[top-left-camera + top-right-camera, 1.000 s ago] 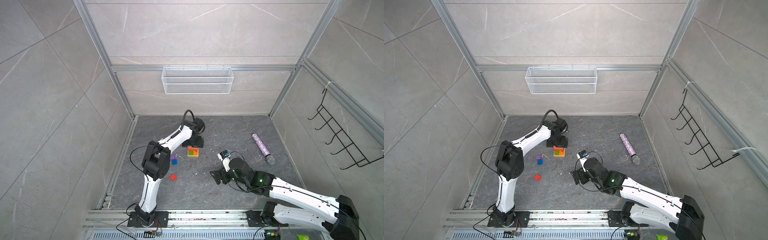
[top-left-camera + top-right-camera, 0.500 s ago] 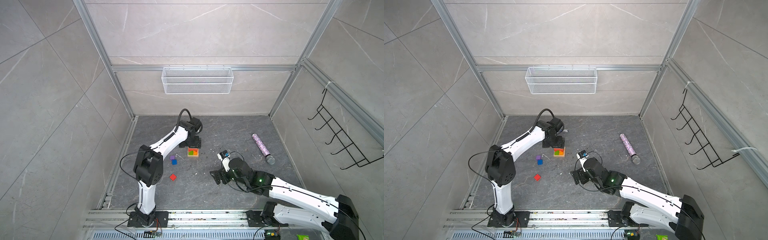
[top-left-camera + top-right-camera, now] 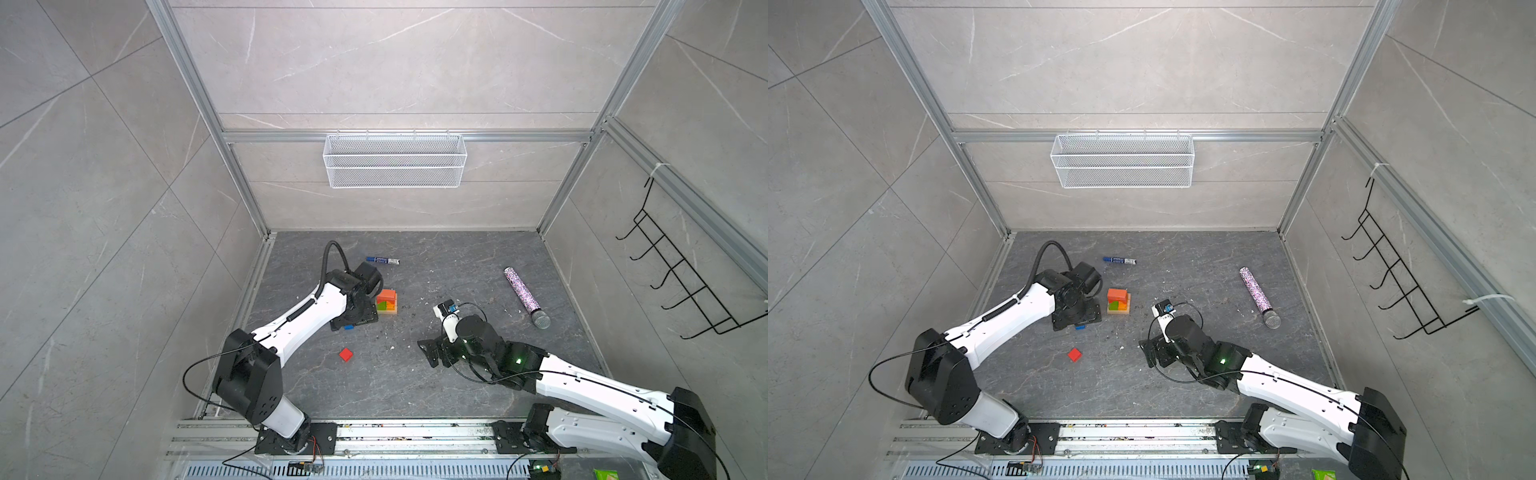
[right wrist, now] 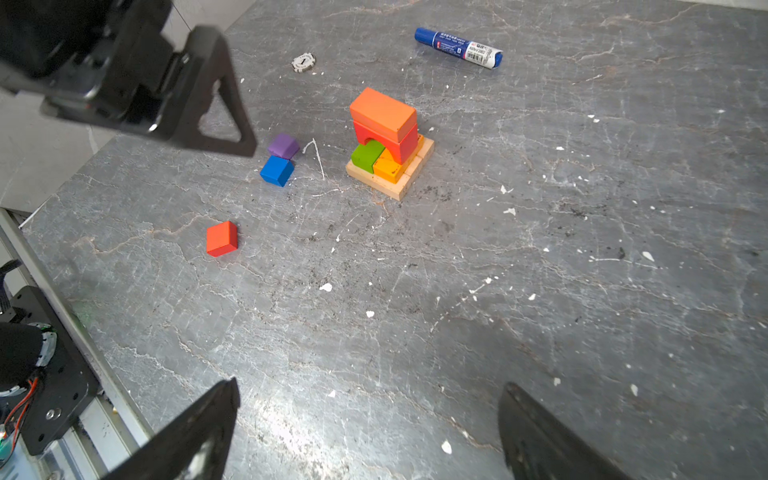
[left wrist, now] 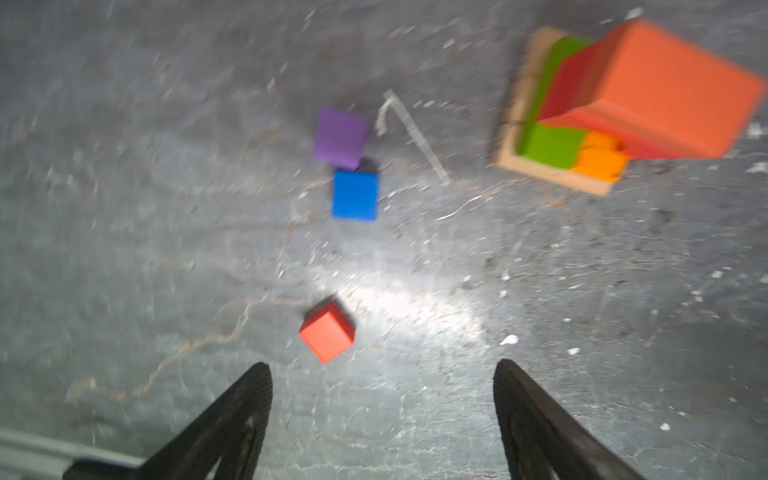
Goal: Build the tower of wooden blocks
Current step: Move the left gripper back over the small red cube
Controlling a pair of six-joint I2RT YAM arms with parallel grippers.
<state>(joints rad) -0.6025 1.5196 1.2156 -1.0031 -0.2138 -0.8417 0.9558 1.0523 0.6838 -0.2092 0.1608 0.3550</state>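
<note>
The grey stone desk [image 3: 415, 386] is filling the whole floor of the booth. It is meeting tiled walls at its left, back and right edges, and along the front edge a metal rail [image 3: 415, 432] is carrying both arm bases. The widest open room is lying in the front middle and between the tower and the microphone.

The left arm [image 3: 307, 318] is reaching toward the back left part. The left jaws are hanging apart and empty above the desk, just beside the tower on its left side. The right arm [image 3: 590, 384] is lying low over the front right part. The right jaws are standing wide apart above bare desk, holding nothing.

One white wire basket [image 3: 395, 160] is hanging on the back wall and one black hook rack [image 3: 681, 286] on the right wall, both well above the desk.

One glittery microphone [image 3: 524, 296] is lying near the right edge, well apart from the blocks. The tower [image 4: 388, 145] is standing left of the middle. It is showing a tan base layer, one green and one orange block on that, one red arch block above them and one orange-red oblong on top. One blue marker pen [image 4: 457, 48] is lying nearer the back wall, apart from the tower.

Three loose cubes are lying left of the tower. The purple cube [image 4: 283, 145] and the blue cube [image 4: 276, 170] are sitting close together, seemingly touching. In both top views the left jaws are covering the purple one and most of the blue one. The red cube [image 3: 345, 354] is lying alone nearer the front, with free desk around it. One small white round token [image 4: 303, 62] is lying between the left jaws and the marker pen.
</note>
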